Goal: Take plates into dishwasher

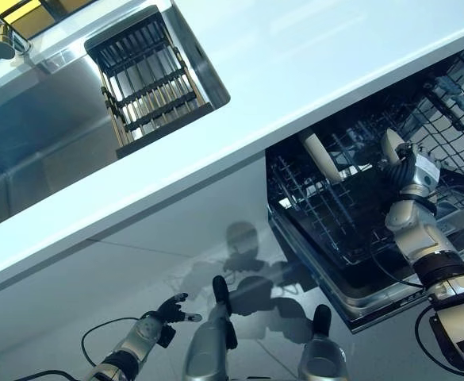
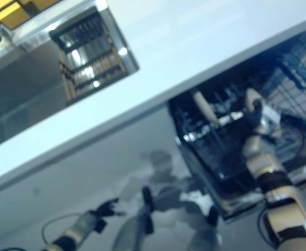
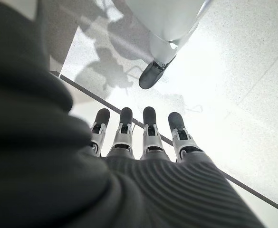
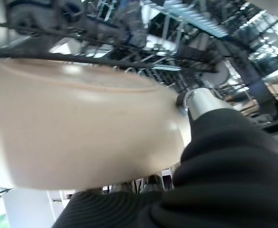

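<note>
Plates are partly in: one (image 1: 320,157) stands on edge in the dishwasher rack (image 1: 327,206), and a second (image 4: 77,137) sits in the right hand (image 1: 400,165), low over the same rack beside the first. Its fingers look wrapped on the rim, though the plate hides most of them — a judgement, then. Seating this plate is what's left. The left hand (image 3: 139,137) hangs well away from the rack, fingers straight, empty. Above the rack runs a white counter (image 1: 311,71) with a sink (image 1: 148,75); below, pale glossy floor (image 3: 234,71).
</note>
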Controlling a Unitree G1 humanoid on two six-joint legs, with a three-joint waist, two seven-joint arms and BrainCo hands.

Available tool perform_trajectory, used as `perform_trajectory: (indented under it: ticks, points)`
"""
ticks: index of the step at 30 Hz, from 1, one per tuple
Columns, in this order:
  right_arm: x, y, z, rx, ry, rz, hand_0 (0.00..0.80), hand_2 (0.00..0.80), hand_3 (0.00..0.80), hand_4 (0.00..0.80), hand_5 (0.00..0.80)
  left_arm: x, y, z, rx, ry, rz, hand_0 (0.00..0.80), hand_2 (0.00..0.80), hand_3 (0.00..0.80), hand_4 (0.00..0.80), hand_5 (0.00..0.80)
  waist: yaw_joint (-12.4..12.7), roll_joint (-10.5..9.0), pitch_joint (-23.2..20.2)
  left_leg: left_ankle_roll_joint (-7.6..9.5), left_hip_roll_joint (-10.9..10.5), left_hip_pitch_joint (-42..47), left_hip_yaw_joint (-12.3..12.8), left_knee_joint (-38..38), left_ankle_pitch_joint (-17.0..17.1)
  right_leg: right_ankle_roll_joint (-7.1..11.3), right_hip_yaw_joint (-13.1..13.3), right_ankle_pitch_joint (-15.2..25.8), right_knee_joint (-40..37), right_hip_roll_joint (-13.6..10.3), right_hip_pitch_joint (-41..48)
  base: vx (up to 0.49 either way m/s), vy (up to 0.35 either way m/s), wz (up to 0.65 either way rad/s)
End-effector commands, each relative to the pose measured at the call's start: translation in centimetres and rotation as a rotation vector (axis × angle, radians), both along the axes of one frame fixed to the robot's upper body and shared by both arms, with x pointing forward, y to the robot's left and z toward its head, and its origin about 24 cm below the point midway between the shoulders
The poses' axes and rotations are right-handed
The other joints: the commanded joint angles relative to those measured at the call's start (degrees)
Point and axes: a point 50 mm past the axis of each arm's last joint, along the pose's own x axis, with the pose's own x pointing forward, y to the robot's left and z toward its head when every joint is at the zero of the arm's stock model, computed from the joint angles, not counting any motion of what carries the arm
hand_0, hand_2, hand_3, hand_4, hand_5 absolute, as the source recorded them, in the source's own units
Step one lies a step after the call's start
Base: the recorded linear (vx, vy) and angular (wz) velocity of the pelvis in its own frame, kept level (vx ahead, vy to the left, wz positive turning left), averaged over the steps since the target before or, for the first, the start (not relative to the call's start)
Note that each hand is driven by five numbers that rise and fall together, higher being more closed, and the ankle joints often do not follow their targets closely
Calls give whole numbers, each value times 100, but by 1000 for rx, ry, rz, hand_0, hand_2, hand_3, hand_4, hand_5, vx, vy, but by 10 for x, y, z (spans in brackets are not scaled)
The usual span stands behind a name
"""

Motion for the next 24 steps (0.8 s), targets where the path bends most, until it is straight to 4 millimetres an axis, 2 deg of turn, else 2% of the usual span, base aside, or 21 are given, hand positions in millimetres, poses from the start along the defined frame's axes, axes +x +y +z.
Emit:
perform_trajectory:
  ticks: [1,9,18,24]
  points:
    - [11,-1,51,-57,-121,14,800,800,800,800,800,24,0,17,-22,-92,-28,0,0,0,0,0,256,-269,249,-5,-388,318,124,-14,-664,-453,-115,-350,1294,-173,-1146,0,0,0]
    - [6,-15,56,-121,-97,-22,800,800,800,800,800,23,7,19,-12,-97,-10,0,0,0,0,0,327,-372,313,-7,-331,323,253,-14,-651,-396,-269,-266,1279,-214,-1150,-1,-4,0]
    - [-2,-32,60,-149,-69,-59,800,800,800,800,800,26,21,26,13,-109,18,0,0,0,0,0,352,-549,371,-2,-250,286,363,-14,-644,-316,-310,-183,1263,-203,-1205,-13,-37,-2]
    - [-4,-40,64,-121,-61,-82,800,800,800,800,800,30,25,29,21,-119,18,0,0,0,0,0,370,-538,415,3,-249,227,346,-14,-625,-320,-315,-200,1297,-171,-1262,-10,-17,-1]
